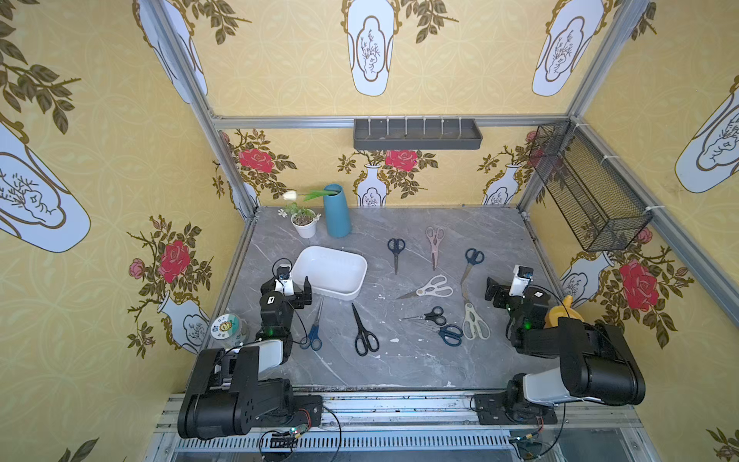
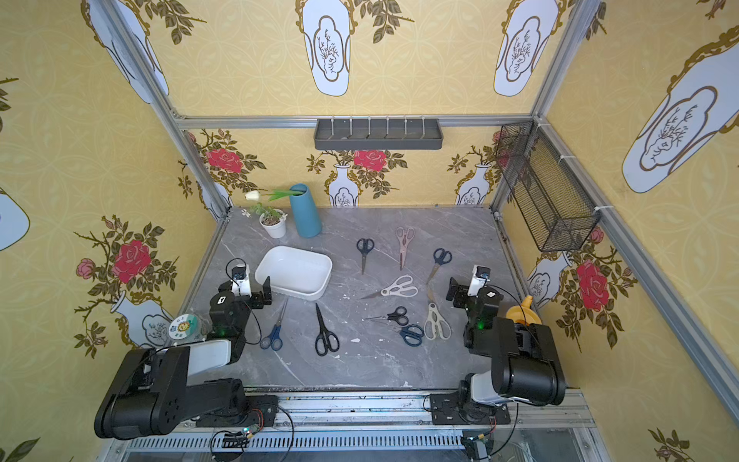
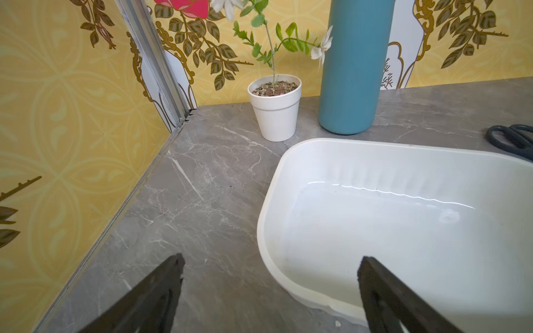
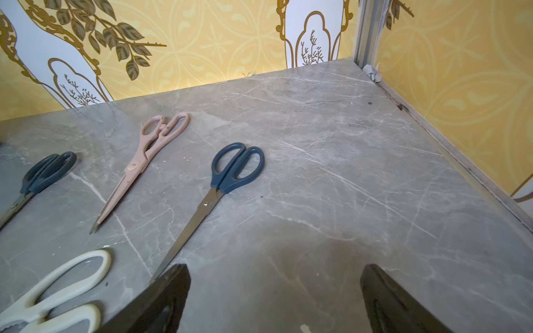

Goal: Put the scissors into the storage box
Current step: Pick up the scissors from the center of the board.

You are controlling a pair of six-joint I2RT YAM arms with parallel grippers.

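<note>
Scissors [image 1: 366,332] lie scattered mid-frame in both top views; left wrist view mostly gets the bare white box [image 3: 375,144]. Left gripper [image 3: 271,261] and right gripper [image 4: 275,271] gape wide, holding nothing.

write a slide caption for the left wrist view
Open left gripper straddling the near corner of the empty shallow white plastic storage box

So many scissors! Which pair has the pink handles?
The pale pink scissors, lying farthest back, between a small dark pair and a navy pair. Every other pair has black, blue, navy or cream handles.
</note>
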